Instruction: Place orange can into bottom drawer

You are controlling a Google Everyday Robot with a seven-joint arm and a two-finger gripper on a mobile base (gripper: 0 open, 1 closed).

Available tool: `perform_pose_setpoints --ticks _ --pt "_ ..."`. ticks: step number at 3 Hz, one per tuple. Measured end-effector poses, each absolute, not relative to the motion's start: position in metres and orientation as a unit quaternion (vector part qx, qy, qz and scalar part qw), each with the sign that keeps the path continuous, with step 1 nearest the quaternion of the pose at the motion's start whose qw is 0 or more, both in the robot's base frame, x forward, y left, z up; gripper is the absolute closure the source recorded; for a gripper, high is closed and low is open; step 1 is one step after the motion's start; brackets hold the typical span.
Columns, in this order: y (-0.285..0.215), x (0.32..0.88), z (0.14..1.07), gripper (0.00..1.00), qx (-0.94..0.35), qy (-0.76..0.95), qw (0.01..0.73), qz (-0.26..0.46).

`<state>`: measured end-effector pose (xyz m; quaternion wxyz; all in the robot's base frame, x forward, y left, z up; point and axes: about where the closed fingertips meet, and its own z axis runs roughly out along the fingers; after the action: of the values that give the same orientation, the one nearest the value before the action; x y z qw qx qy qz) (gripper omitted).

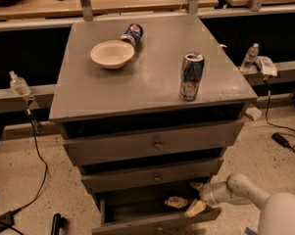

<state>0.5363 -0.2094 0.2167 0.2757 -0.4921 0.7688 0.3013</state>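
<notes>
The bottom drawer (157, 223) of the grey cabinet is pulled open. The orange can (176, 202) lies on its side inside it, right of the middle. My gripper (195, 198) reaches into the drawer from the right, just right of the can. Its fingers are spread, one pale fingertip (194, 209) at the drawer's front and the other at the back. It holds nothing; I cannot tell whether a fingertip touches the can.
On the cabinet top (152, 77) stand a tall blue-and-silver can (191, 76) and a white bowl (112, 54). A dark blue cola can (132, 34) lies behind the bowl. The two upper drawers (157, 145) are slightly ajar. Cables and water bottles (19, 85) lie around.
</notes>
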Motion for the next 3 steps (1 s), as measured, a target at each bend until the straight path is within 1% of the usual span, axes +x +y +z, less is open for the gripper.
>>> perform_pose_setpoints --ticks 1,2,3 --pt "-0.220 0.529 0.232 0.08 -0.487 0.768 0.292 0.297" --pt "-0.242 0.519 0.251 0.00 -0.471 0.770 0.317 0.293" --pt "-0.259 0.513 0.260 0.00 -0.458 0.772 0.331 0.291"
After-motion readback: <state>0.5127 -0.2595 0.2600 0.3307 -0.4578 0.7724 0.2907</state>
